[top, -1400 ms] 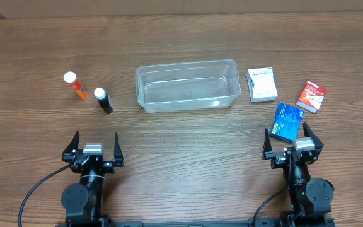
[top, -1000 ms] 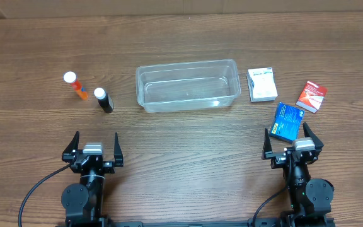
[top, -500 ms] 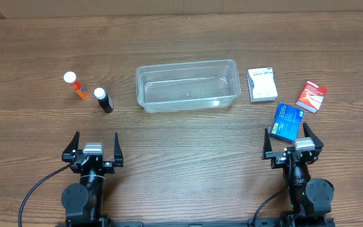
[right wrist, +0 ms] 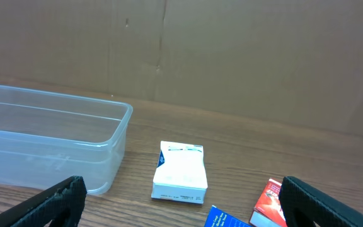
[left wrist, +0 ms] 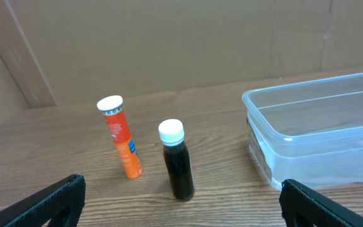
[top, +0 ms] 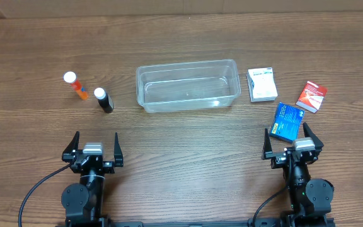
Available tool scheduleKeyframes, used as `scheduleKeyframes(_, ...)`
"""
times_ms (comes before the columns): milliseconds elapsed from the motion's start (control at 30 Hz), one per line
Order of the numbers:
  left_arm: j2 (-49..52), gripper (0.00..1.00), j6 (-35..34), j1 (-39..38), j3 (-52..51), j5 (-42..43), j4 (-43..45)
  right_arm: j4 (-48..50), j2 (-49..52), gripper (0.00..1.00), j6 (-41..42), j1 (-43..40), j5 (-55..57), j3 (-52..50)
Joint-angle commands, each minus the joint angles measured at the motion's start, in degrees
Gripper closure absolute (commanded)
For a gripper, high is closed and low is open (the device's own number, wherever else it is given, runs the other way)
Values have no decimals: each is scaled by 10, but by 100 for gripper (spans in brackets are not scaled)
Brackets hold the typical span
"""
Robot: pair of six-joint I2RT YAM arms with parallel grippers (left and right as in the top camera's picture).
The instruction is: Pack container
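The clear plastic container [top: 188, 85] sits empty at the table's middle back; it also shows in the left wrist view [left wrist: 320, 129] and the right wrist view [right wrist: 49, 142]. An orange tube [top: 75, 86] [left wrist: 120, 135] and a black bottle with a white cap [top: 103, 99] [left wrist: 176, 159] stand left of it. A white box [top: 262, 84] [right wrist: 180, 172], a blue box [top: 287, 121] [right wrist: 229, 218] and a red box [top: 311, 96] [right wrist: 271, 202] lie right of it. My left gripper [top: 93, 146] [left wrist: 181, 205] and right gripper [top: 293, 140] [right wrist: 181, 205] are open and empty near the front edge.
A cardboard wall [left wrist: 169, 44] stands behind the table's far edge. Black cables [top: 36, 189] run from both arm bases at the front.
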Motion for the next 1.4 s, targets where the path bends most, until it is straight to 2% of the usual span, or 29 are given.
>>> scheduleKeyframes(0, -7, 0, 2, 7, -2, 2, -1, 3, -5, 0, 2, -4, -1, -6)
scheduleKeyframes(233, -7, 0, 2, 7, -2, 4, -1, 3, -5, 0, 9, -4, -3, -6)
scheduleKeyframes(300, -7, 0, 2, 7, -2, 6, -1, 3, -5, 0, 27, -4, -3, -6)
scheduleKeyframes(367, -7, 0, 2, 7, -2, 4, 1, 3, -5, 0, 85, -4, -3, -6)
scheduleKeyframes(433, -7, 0, -40, 7, -2, 5, -1, 3, -2, 0, 159, -4, -3, -6)
scheduleKeyframes(533, -6, 0, -110, 7, -2, 5, -1, -8, 7, 0, 187, -4, -3, 3)
scheduleKeyframes(667, -5, 0, -122, 7, 28, 7, -32, -48, 31, 0, 187, -4, 2, 53)
scheduleKeyframes(767, 25, 0, -122, 7, 89, 6, -76, -97, 88, 0, 187, -4, 14, 129)
scheduleKeyframes(900, 142, 0, -122, 7, 200, 4, -109, -166, 217, 0, 187, -4, 14, 249)
scheduleKeyframes(967, 235, 0, -125, 7, 279, 6, -143, -218, 300, 0, 187, -4, 14, 325)
scheduleKeyframes(1067, 386, 0, -127, 7, 417, 7, -252, -306, 414, 0, 187, -4, 1, 434)
scheduleKeyframes(1167, 541, 0, -127, 7, 579, 6, -417, -414, 533, 0, 187, -4, -44, 552)
scheduleKeyframes(1300, 710, 0, -127, 7, 766, 17, -610, -511, 637, 0, 187, -4, -56, 643)
scheduleKeyframes(1367, 763, 0, -119, 7, 821, 37, -655, -518, 663, 0, 188, -5, -54, 654)
